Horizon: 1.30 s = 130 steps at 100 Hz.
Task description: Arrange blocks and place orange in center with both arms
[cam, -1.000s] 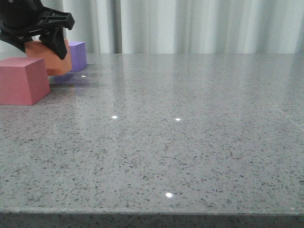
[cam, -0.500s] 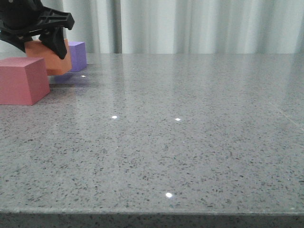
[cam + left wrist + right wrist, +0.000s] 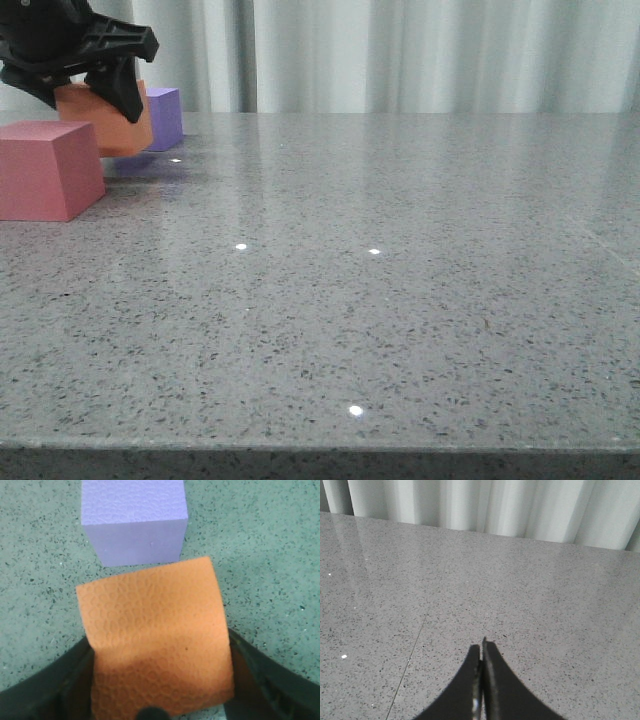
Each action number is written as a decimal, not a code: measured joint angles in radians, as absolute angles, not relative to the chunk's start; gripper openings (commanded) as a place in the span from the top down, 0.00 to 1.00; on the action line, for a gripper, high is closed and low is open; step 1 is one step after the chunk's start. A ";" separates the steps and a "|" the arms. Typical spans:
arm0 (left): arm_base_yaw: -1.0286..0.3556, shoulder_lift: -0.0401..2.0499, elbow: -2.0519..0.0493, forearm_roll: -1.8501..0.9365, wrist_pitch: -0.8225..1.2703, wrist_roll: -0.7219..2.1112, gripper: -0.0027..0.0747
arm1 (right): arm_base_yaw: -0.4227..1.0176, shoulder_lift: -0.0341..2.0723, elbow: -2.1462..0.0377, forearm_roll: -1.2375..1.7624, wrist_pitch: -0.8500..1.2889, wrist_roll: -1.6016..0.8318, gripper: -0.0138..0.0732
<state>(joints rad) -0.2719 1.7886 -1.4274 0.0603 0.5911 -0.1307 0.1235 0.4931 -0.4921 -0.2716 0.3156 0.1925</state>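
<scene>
My left claw (image 3: pixel 95 85) clamped on orange cube (image 3: pixel 110 125), purple cube (image 3: pixel 163 117) just behind, red-pink cube (image 3: pixel 45 168) near table (image 3: pixel 400 300) left edge, my right claw (image 3: pixel 481 652) closed empty, wide open tabletop rightward.

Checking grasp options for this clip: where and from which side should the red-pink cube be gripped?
Probably from above, pinching the red-pink cube's left and right faces. It sits flat on the table with its top clear; the orange cube, held in the left end effector, crowds its far side.

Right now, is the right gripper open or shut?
Shut and empty: the right gripper shows its two dark fingers pressed together above the bare table.
</scene>
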 measured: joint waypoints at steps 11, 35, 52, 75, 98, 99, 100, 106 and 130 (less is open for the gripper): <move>-0.272 1.812 -1.426 0.064 0.591 -0.131 0.62 | 0.123 0.493 -0.492 -0.272 0.316 0.193 0.92; -0.272 1.818 -1.426 0.064 0.587 -0.131 0.16 | 0.123 0.493 -0.492 -0.272 0.316 0.193 0.92; -0.272 1.820 -1.426 0.075 0.587 -0.131 0.08 | 0.123 0.493 -0.492 -0.272 0.316 0.193 0.92; -0.271 1.733 -1.421 0.078 0.592 -0.131 0.08 | 0.123 0.493 -0.492 -0.272 0.316 0.193 0.92; -0.271 1.515 -1.400 0.078 0.600 -0.131 0.08 | 0.123 0.493 -0.492 -0.272 0.316 0.193 0.92; -0.271 1.498 -1.395 0.078 0.598 -0.131 0.08 | 0.123 0.493 -0.492 -0.272 0.316 0.193 0.92; -0.271 1.490 -1.392 0.078 0.594 -0.131 0.08 | 0.123 0.493 -0.492 -0.272 0.316 0.193 0.92; -0.271 1.412 -1.359 0.078 0.578 -0.131 0.08 | 0.123 0.493 -0.492 -0.272 0.316 0.193 0.92; -0.271 1.104 -1.131 0.089 0.504 -0.131 0.08 | 0.123 0.493 -0.492 -0.272 0.316 0.193 0.92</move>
